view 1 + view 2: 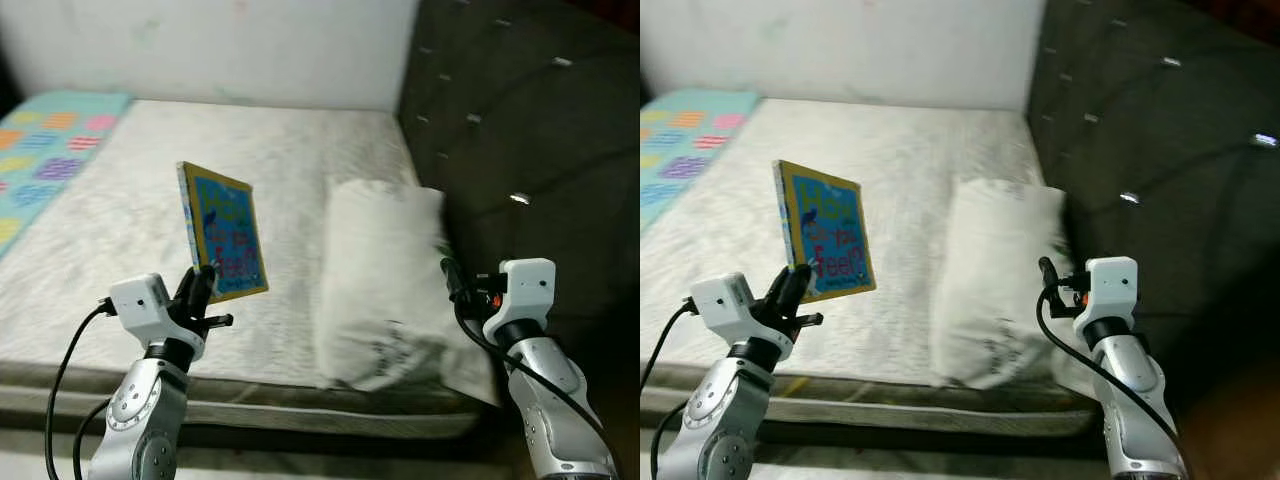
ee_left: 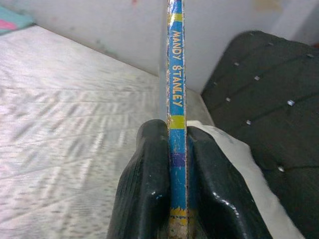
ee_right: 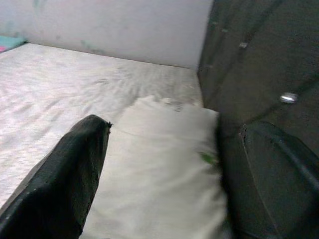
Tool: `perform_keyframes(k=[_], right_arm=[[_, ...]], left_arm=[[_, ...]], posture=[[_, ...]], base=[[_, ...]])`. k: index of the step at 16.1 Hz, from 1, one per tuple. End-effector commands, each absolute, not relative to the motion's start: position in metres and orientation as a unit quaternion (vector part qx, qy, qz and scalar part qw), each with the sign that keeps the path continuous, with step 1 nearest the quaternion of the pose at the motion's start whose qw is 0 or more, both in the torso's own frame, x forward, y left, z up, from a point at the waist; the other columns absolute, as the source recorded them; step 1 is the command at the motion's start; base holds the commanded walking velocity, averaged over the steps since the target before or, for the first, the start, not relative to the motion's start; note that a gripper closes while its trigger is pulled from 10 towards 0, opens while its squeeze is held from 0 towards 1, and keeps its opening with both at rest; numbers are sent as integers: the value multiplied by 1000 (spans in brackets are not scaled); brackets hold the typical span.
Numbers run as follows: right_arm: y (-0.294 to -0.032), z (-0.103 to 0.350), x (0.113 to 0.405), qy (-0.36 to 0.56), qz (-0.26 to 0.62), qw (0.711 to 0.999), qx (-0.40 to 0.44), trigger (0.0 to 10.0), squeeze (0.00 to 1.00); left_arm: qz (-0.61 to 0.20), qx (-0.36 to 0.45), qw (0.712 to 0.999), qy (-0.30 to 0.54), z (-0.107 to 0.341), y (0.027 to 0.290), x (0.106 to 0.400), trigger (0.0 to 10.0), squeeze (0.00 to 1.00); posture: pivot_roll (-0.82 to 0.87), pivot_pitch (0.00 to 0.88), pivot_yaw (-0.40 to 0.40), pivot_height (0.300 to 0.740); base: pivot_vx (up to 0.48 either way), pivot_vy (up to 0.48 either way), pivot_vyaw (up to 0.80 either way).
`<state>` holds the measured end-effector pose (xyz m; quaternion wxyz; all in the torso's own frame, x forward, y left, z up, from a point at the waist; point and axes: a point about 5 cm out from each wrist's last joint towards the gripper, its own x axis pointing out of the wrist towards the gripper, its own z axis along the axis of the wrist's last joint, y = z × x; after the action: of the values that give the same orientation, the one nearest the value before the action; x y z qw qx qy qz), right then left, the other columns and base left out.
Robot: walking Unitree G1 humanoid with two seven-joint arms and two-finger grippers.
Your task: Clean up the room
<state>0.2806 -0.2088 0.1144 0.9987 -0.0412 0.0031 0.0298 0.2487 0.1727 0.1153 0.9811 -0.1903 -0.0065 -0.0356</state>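
Left wrist view, book spine upright, pinched between left tool fingers

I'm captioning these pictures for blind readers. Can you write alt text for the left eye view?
The left gripper holds a blue and yellow picture book upright over a bed. A white pillow lies by the dark padded headboard, with the right gripper beside it.

Blue, yellow-bordered picture book, upright, held above bed, spine reading Mandy Stanley

dim, soft indoor light; glints on headboard studs; slight blur, wrist views grainy.
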Motion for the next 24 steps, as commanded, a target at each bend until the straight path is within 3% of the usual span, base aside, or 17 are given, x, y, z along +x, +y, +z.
perform_keyframes(k=[1, 6, 14, 24], right_arm=[[-206, 118, 283, -5, 36, 998, -43, 10000, 0], [-205, 119, 284, -7, 37, 998, -45, 10000, 0], [-203, 121, 286, -16, 43, 997, -60, 10000, 0], [-203, 120, 287, -13, 37, 998, -44, 10000, 0]], left_arm=[[-31, -183, 982, -28, 124, 178, 250, 10000, 0], [-26, -183, 982, -29, 124, 179, 251, 10000, 0], [-43, -181, 982, -45, 129, 177, 250, 10000, 0], [-54, -181, 981, -46, 128, 175, 250, 10000, 0]], posture=[[-96, 0, -12, 740], [-95, 0, -13, 740], [-94, 0, -11, 740], [-91, 0, -9, 740]], base=[[0, 480, 0], [0, 480, 0], [0, 0, 0], [306, 0, 0]])
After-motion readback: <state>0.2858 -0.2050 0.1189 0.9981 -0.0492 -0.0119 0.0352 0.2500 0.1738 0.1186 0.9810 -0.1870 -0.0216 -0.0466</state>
